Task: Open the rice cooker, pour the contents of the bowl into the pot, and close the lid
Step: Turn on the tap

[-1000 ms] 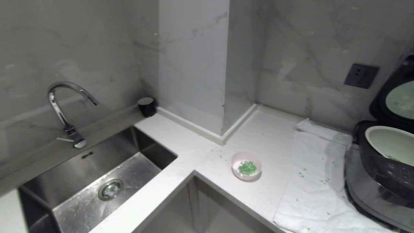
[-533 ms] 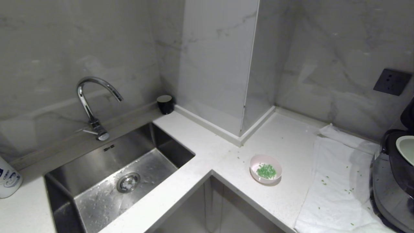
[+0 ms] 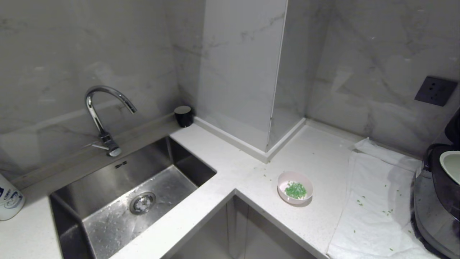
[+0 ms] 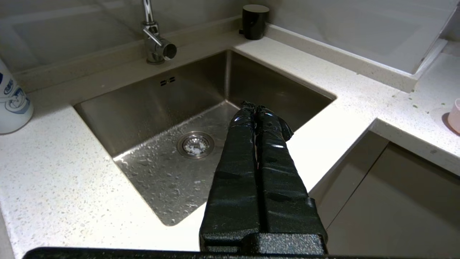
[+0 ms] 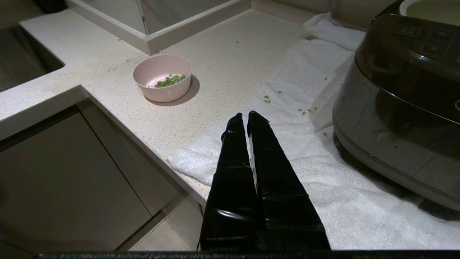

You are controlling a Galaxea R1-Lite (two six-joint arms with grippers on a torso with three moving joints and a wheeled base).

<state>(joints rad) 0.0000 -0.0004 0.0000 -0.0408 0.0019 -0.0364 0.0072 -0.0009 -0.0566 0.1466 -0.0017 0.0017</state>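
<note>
The pale pink bowl [image 3: 295,187] stands on the white counter with the green chopped contents [image 3: 295,190] inside. At the right edge stands the dark rice cooker [image 3: 436,201]; its lid [image 3: 455,126] is raised and mostly out of view, and the pale pot [image 3: 452,163] shows inside. Neither arm is in the head view. My right gripper [image 5: 243,115] is shut and empty over the towel's front edge, with the bowl [image 5: 163,91] off to one side and the rice cooker [image 5: 399,93] on the other. Over the sink's front edge, my left gripper [image 4: 254,106] is shut and empty.
A white towel [image 3: 373,216] with scattered green bits lies under the cooker. The steel sink [image 3: 187,162] and faucet [image 3: 104,115] are at the left. A black cup [image 3: 183,116] sits by the marble column [image 3: 244,72]. A white bottle [image 3: 9,198] stands at far left.
The head camera swung left over the first half second, shifting the whole scene right and pushing the cooker to the edge. Since then nothing has moved.
</note>
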